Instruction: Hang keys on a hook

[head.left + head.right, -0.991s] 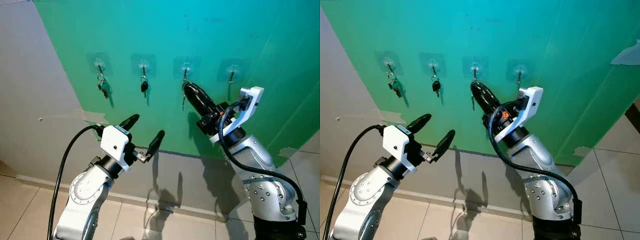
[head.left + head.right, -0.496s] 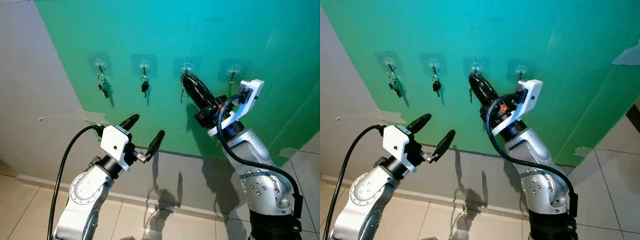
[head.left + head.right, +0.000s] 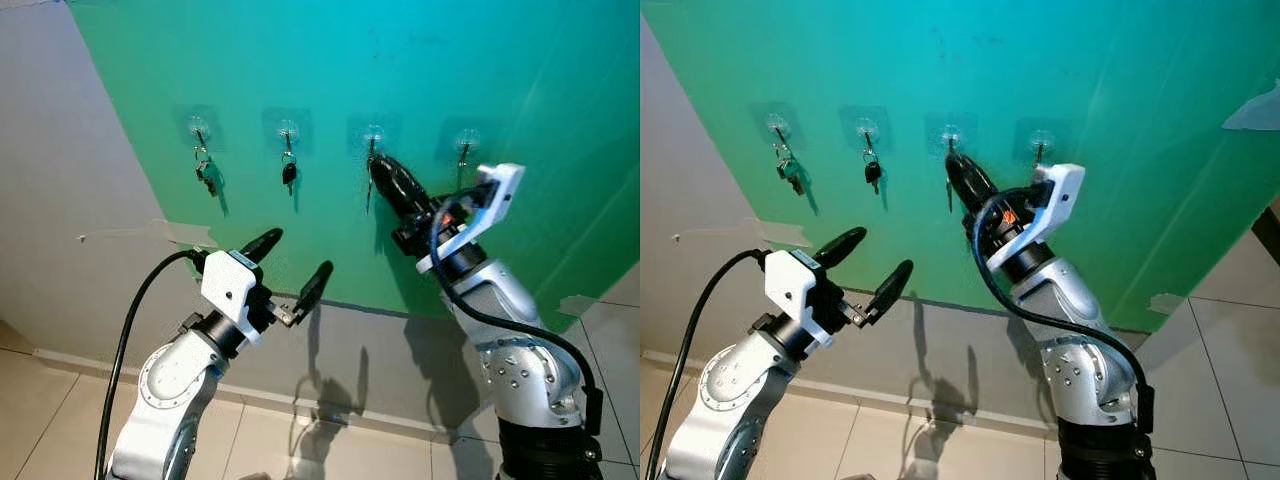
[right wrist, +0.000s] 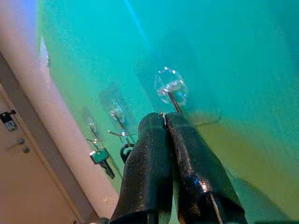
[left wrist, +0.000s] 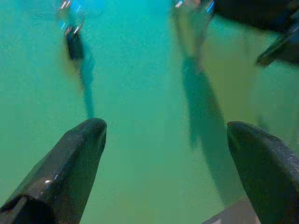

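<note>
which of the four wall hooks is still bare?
The rightmost clear adhesive hook on the green wall: no key on it. The two leftmost hold keys, and the right hand is at the third.

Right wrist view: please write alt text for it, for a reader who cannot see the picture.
The right hand, its two black fingers pressed together on a thin metal key ring, sits just below a clear stick-on hook on the green wall. Further along the wall, two more clear hooks hold a green-headed key and a black-headed key.
</note>
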Motion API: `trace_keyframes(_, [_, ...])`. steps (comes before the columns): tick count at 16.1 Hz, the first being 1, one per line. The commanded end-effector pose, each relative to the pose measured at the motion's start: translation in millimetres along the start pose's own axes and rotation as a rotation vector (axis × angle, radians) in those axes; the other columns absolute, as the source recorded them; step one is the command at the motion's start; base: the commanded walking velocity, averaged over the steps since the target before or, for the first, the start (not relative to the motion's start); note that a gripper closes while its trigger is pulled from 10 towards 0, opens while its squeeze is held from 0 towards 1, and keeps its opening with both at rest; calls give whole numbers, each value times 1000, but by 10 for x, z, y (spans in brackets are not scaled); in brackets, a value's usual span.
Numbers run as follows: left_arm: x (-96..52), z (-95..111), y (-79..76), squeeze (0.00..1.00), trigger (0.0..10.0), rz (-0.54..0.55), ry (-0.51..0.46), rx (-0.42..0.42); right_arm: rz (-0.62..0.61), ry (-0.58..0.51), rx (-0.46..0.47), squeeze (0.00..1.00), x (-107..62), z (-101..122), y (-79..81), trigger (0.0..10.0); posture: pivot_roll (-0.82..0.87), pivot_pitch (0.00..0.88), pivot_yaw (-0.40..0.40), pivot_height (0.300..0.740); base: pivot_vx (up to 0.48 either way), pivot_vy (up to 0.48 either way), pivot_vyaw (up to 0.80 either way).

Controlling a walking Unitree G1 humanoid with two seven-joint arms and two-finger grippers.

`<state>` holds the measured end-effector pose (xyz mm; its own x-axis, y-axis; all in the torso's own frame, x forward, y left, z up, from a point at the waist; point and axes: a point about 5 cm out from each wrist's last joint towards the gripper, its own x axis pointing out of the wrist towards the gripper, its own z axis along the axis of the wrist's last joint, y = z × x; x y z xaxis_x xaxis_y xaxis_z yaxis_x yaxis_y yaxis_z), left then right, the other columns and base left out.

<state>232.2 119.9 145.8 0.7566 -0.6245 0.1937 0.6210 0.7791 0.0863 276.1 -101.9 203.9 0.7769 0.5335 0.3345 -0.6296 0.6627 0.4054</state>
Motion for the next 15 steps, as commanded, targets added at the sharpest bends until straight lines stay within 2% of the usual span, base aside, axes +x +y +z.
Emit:
trace_keyframes(1, [5,59,-56,0,10000,-42,-31,-3,-4,2,-1,0,18,4,-1,10000,-32,9,47,740,0,0,0])
trace_keyframes(3, [4,92,-134,0,10000,-97,-54,-20,5,4,4,0,20,0,7,10000,-32,7,46,740,0,0,0])
trace_keyframes(5, [2,99,-147,0,10000,-110,-60,-21,4,5,5,0,22,-5,6,10000,-31,7,45,740,0,0,0])
trace_keyframes(11, [-10,109,-143,0,10000,-114,-64,-21,-98,90,-4,0,-46,-148,-151,10000,-32,0,44,740,0,0,0])
trace_keyframes(15, [-27,109,-134,0,10000,-111,-62,-18,-123,124,-7,0,-117,-217,-179,10000,-33,0,44,740,0,0,0])
